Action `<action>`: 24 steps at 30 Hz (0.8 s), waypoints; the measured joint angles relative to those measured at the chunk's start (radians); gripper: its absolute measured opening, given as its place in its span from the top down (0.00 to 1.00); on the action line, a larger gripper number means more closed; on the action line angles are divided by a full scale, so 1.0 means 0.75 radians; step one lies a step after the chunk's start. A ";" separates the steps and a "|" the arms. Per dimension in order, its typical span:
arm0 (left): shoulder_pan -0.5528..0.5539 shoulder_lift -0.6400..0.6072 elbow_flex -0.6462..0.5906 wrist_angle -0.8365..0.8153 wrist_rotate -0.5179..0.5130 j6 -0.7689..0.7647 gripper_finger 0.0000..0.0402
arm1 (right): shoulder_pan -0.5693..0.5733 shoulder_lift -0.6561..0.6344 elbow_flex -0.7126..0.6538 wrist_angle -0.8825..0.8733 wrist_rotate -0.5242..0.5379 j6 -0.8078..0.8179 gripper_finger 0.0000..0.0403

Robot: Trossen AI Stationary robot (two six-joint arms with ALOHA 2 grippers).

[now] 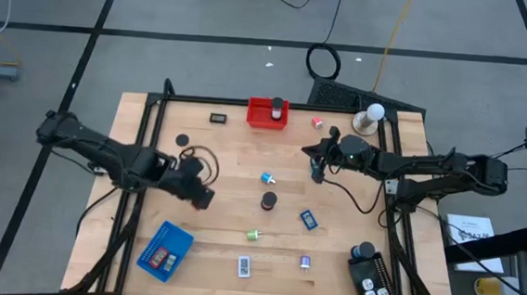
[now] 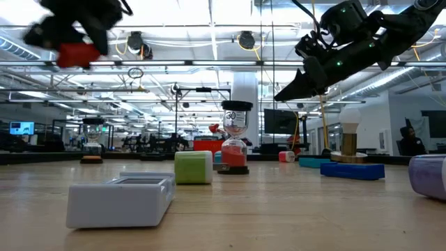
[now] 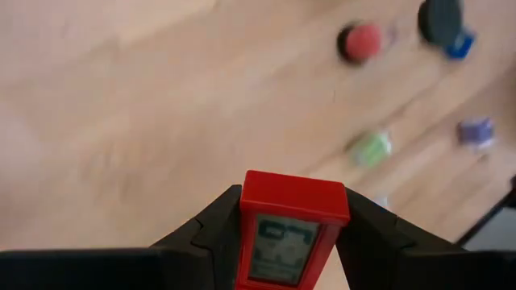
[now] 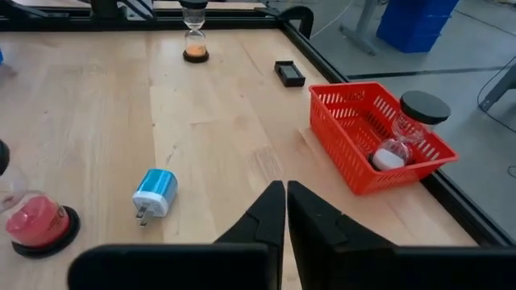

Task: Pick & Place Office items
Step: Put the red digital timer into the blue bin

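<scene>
My left gripper (image 3: 292,242) is shut on a red rectangular piece with a small grey screen (image 3: 290,234). It hangs above the table's left middle (image 1: 200,196) and shows high in the low view (image 2: 77,52). My right gripper (image 4: 286,211) is shut on nothing, raised over the far right part of the table (image 1: 318,167), near the red tray (image 4: 375,137). Loose pieces stand on the wood: a blue-white plug (image 1: 267,177), a red-and-black timer (image 1: 268,201), a blue block (image 1: 308,219), a green bit (image 1: 253,234), a purple bit (image 1: 305,261), and a white-labelled rectangle (image 1: 244,267). My left gripper pinches the red piece between its two fingers, one on each long side (image 3: 242,217). The piece's free end (image 3: 294,193) sticks out past the fingertips, screen face toward the wrist camera. It is lifted clear of the table.
The red tray (image 1: 268,112) at the far edge holds a black-capped sand timer (image 4: 407,129). A blue tray (image 1: 165,250) sits near left, a black tray (image 1: 370,281) near right. A white ball on a stand (image 1: 371,116) is at the far right. A black frame (image 1: 144,121) rims the table.
</scene>
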 joint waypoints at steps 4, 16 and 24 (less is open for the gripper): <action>-0.164 0.093 0.137 -0.195 0.085 -0.190 0.60 | -0.001 0.000 0.000 0.000 -0.001 -0.023 0.98; -0.515 0.476 0.181 -0.078 0.245 -0.518 0.60 | -0.040 0.000 -0.080 0.150 -0.004 -0.034 0.99; -0.573 0.531 0.180 -0.193 0.156 -0.667 0.60 | -0.052 0.000 -0.115 0.225 -0.005 -0.025 0.99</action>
